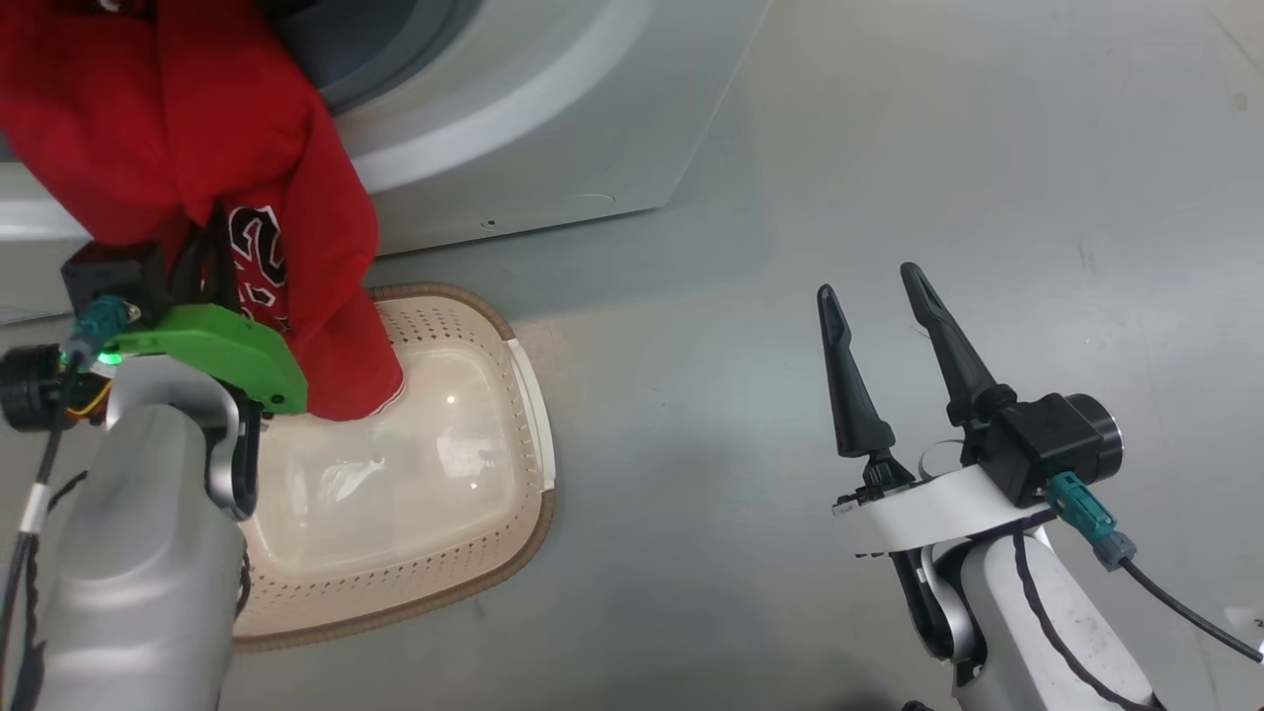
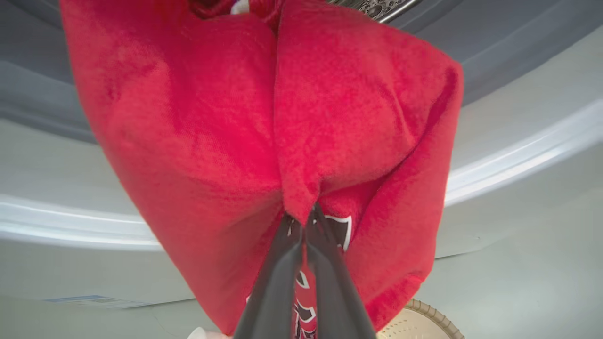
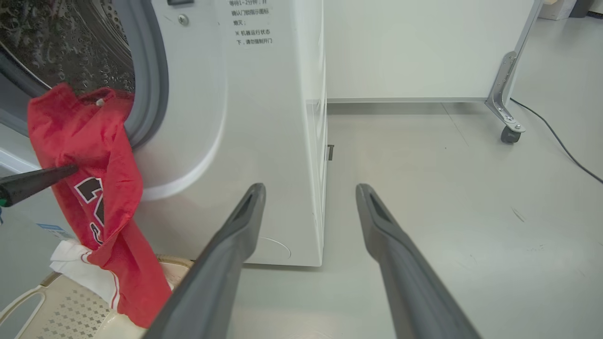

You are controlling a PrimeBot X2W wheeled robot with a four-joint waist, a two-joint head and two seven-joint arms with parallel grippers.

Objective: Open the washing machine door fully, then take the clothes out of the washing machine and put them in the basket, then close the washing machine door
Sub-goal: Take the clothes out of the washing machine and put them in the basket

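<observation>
Clothes (image 2: pixel 212 141) pinched by left gripper (image 2: pixel 305 215), hem reaching basket (image 1: pixel 546 494) for the drop | top seemingly snagged at washing machine (image 3: pixel 264 117) mouth | right gripper (image 1: pixel 874 291) spread, idle

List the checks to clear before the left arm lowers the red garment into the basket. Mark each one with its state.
1. Left gripper grip: shut on a fold of the clothes. Ok.
2. Clothes free of the washing machine: the top end lies over the gasket at the drum mouth. Not ok.
3. Basket under the load: the lower hem hangs into it. Ok.
4. Right gripper out of the path: open, off to the right over the floor. Ok.
5. Drum empty of other garments: the red fabric hides much of it. Cannot tell.
</observation>
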